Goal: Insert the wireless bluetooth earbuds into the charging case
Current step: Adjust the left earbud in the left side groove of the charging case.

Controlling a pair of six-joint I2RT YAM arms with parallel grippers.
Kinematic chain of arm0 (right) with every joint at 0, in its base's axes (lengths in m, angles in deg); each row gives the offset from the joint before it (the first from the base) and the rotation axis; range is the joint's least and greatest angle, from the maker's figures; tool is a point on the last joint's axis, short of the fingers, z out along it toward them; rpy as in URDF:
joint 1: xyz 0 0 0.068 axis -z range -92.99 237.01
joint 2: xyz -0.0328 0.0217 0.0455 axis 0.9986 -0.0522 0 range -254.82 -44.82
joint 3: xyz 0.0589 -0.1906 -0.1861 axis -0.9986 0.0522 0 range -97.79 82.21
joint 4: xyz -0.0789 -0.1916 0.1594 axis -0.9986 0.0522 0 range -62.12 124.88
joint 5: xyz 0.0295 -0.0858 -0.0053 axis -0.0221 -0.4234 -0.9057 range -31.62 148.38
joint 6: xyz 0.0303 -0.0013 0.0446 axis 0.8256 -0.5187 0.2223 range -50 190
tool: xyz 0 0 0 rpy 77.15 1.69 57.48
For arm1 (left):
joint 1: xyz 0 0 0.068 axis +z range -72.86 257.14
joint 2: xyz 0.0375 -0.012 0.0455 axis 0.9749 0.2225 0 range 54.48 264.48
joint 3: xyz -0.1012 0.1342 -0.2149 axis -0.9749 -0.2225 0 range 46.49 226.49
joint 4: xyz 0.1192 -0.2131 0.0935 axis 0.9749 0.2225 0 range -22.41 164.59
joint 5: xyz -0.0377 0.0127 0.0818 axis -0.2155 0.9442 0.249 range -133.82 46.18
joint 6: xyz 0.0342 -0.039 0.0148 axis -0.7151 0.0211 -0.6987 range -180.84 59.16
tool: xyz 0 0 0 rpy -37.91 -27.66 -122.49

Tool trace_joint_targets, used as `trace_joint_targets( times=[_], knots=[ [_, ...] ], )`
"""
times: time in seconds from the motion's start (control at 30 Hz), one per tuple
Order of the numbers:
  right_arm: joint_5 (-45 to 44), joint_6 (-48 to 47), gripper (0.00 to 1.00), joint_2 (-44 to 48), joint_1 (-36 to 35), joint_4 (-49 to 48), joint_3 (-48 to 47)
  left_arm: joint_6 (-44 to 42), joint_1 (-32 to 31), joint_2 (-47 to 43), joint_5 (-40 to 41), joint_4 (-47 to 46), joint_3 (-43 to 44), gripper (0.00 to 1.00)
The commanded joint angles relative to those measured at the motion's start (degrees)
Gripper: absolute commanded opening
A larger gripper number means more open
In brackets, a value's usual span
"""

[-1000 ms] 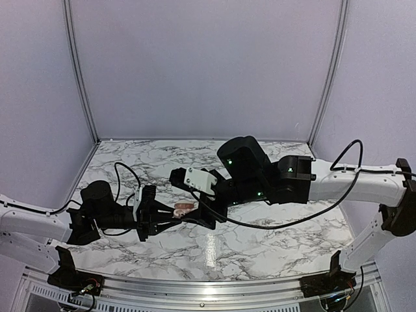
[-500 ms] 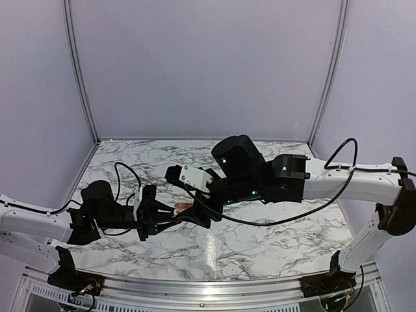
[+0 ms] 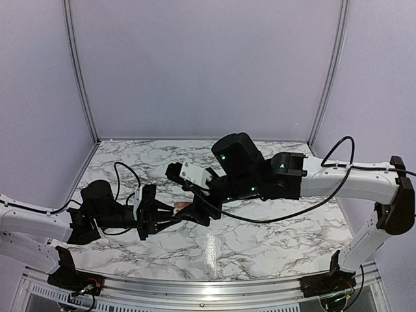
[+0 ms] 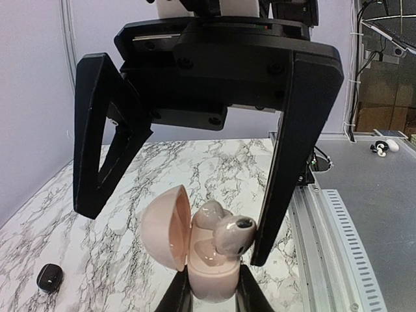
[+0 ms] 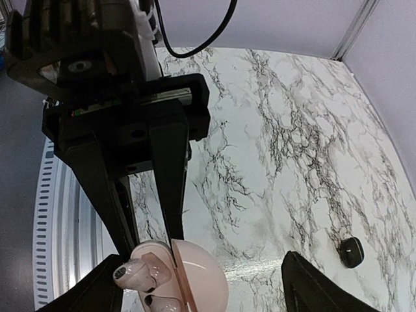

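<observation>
My left claw (image 4: 213, 294) is clamped tight on the base of the charging case (image 4: 211, 281), holding it upright well above the bench (image 4: 39, 234), left of centre. The case is open, with its lid (image 4: 162, 227) swung out to one side. Both earbuds look pale pink, not black. The back earbud (image 4: 209, 211) sits down in its well. The front earbud (image 4: 233, 235) rides high and tilted at the rim of the other well, dark tip up.

My right claw (image 4: 174, 233) is spread wide with nothing gripped, one finger on each side of the case. One finger is right against the front earbud, touching or just beside it; can't tell which. A small black object (image 4: 50, 276) lies on the bench, well apart from the case.
</observation>
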Motion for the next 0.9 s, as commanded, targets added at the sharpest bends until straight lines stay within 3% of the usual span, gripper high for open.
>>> trace_joint_targets(
  times=[0.0,0.87],
  knots=[
    [1.2,1.6,0.83,-0.7,1.9,-1.7,-1.7,-1.4,-0.2,-0.3,-3.3,-2.3,0.0,0.0],
    [7.4,4.0,0.8,-3.2,4.5,-2.7,-2.0,-2.6,-0.4,0.0,-3.9,-2.2,-0.1,0.0]
  ],
)
